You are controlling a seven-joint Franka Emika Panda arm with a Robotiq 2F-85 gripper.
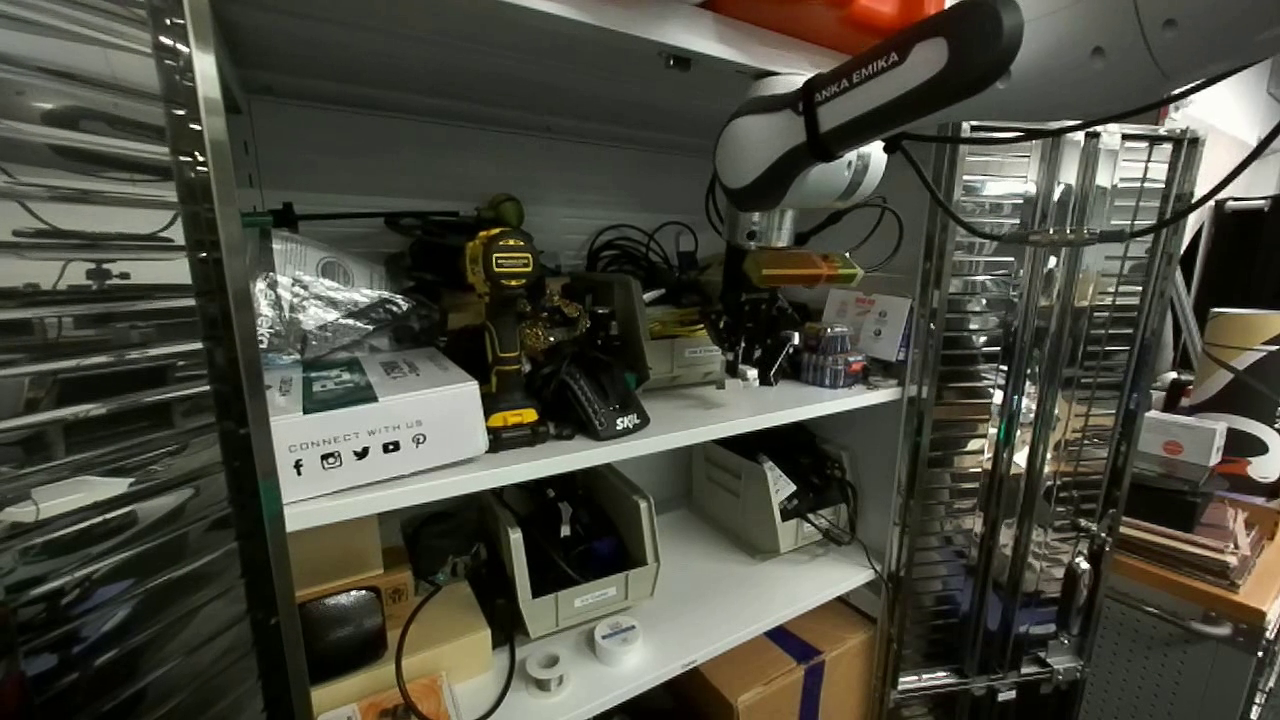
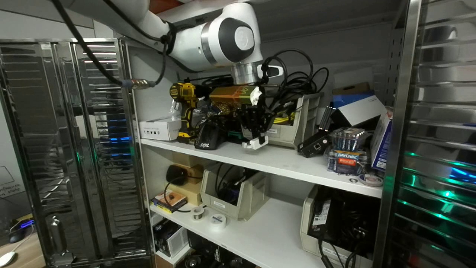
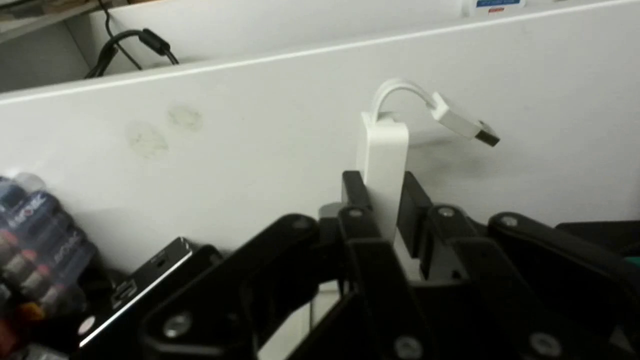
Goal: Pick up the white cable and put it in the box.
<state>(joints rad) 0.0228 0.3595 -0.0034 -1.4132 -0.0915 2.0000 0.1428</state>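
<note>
The white cable [image 3: 387, 145] is a short USB adapter with a block-shaped body and a bent lead ending in a USB plug. My gripper [image 3: 382, 190] has its fingers closed on both sides of the body. In an exterior view the gripper [image 2: 256, 134] holds the cable [image 2: 256, 143] low over the upper shelf, with a faint shadow beneath. The gripper [image 1: 757, 370] also shows over the front part of that shelf in an exterior view. Grey bins that could be the box are a cable bin [image 2: 279, 134] behind the gripper and two lower-shelf bins [image 2: 219, 204] [image 2: 311, 240].
On the upper shelf [image 2: 290, 163] are a black device [image 2: 314, 143], battery packs [image 2: 346, 158], a yellow drill [image 1: 505, 330], a SKIL charger [image 1: 600, 405] and a white box [image 1: 390, 420]. Solder and tape rolls [image 1: 617, 640] lie below. Metal doors [image 1: 1030, 450] flank the cabinet.
</note>
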